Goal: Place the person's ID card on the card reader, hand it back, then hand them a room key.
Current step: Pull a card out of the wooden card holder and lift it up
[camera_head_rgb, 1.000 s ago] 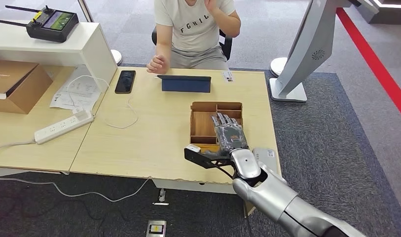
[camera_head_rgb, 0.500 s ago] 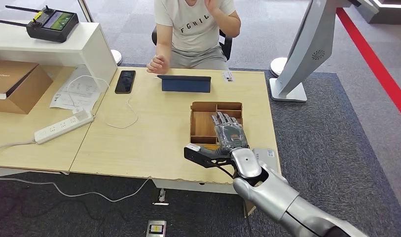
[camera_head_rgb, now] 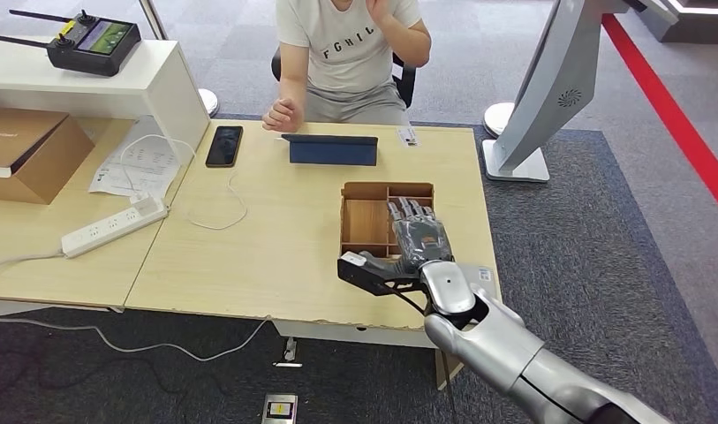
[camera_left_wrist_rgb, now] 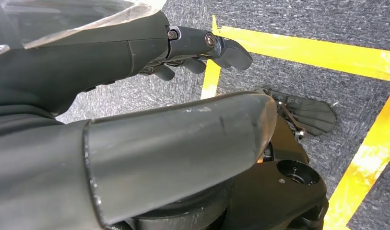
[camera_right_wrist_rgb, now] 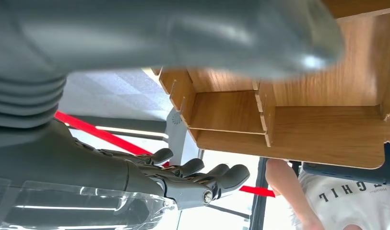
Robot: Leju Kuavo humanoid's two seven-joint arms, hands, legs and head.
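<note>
The right hand (camera_head_rgb: 414, 237) hovers empty with fingers stretched flat over the wooden tray (camera_head_rgb: 366, 221), while what looks like the ID card (camera_head_rgb: 408, 135) lies beyond the tray beside the tablet (camera_head_rgb: 333, 149), probably light, stiff and slick, best pinched by an edge

A light wooden table (camera_head_rgb: 275, 238) carries a divided wooden tray (camera_head_rgb: 366, 223) near its right side, a dark blue folded case (camera_head_rgb: 333, 149) at the far edge, a small card (camera_head_rgb: 408, 136) just right of it, a black phone (camera_head_rgb: 224, 146) and a white cable (camera_head_rgb: 221, 208). A second table (camera_head_rgb: 46, 238) adjoining on the left holds a white power strip (camera_head_rgb: 114, 226), papers (camera_head_rgb: 134, 163), a cardboard box (camera_head_rgb: 28, 150) and a white shelf (camera_head_rgb: 117, 84) with a black controller (camera_head_rgb: 94, 41) on top.
</note>
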